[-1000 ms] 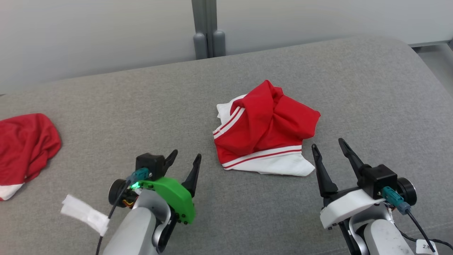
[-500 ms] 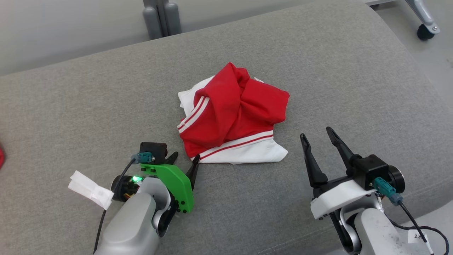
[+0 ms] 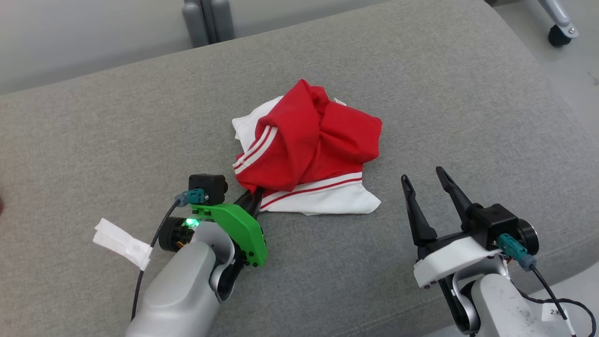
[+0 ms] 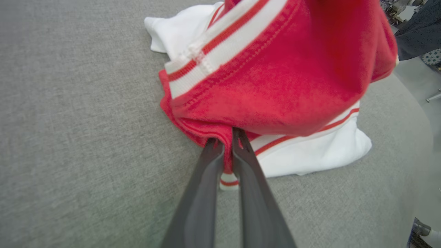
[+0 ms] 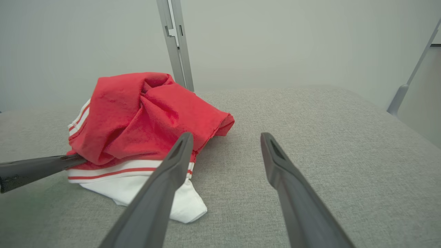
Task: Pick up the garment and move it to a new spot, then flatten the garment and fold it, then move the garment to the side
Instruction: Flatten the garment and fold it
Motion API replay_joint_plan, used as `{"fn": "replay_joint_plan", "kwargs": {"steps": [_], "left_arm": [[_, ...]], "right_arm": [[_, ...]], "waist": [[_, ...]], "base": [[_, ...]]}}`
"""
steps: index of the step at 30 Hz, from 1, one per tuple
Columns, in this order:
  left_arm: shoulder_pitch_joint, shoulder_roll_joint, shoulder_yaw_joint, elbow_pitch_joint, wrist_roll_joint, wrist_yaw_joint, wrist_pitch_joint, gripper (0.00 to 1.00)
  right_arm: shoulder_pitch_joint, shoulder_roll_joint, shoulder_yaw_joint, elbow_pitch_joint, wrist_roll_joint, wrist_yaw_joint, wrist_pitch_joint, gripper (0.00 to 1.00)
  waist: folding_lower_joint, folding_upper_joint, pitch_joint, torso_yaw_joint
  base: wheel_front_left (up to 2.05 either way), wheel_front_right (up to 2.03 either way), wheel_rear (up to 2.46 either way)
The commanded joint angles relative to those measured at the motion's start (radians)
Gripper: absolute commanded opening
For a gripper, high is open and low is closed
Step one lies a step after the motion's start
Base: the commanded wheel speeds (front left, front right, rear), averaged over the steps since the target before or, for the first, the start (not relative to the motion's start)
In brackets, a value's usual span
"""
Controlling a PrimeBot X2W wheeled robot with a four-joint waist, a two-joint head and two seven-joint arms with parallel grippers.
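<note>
A grey woven cushioned surface point(image 3: 421, 84) spans the head view, its far right corner rounded. Behind it stands a pale wall point(image 3: 70, 42) with a grey upright post point(image 3: 208, 18) (two rounded feet side by side at its base). At the upper right, a black caster point(image 3: 559, 35) rests on a light floor point(image 3: 580, 84).

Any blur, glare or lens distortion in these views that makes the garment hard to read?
Head view: soft even light, no glare, garment sharp, only a faint shadow on the grey cushion. Left wrist view: wide-angle stretch, close red cloth soft toward the top, jaws blurred at the bottom edge. Right wrist view: garment clear, near jaws out of focus.
</note>
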Motion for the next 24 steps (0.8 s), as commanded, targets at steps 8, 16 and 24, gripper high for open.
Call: {"fn": "replay_joint_plan", "kwargs": {"steps": [8,16,24], "left_arm": [[0.033,0.009,-0.031,-0.130,-0.103,-0.001,-0.118,0.00],[0.131,0.086,-0.035,-0.407,-0.142,0.023,-0.094,0.00],[0.273,0.177,-0.022,-0.812,-0.178,0.168,0.043,0.00]], "right_arm": [[0.021,-0.002,-0.034,-0.009,-0.020,-0.001,-0.001,1.00],[0.061,-0.002,-0.060,-0.017,-0.025,-0.001,0.013,1.00],[0.086,-0.002,-0.069,-0.035,-0.021,-0.001,0.022,1.00]], "waist": [[0.0000,-0.0001,-0.046,0.133],[0.0000,-0.0001,-0.105,0.242],[0.0000,-0.0001,-0.128,0.277]], "base": [[0.00,0.00,0.00],[0.00,0.00,0.00],[0.00,0.00,0.00]]}}
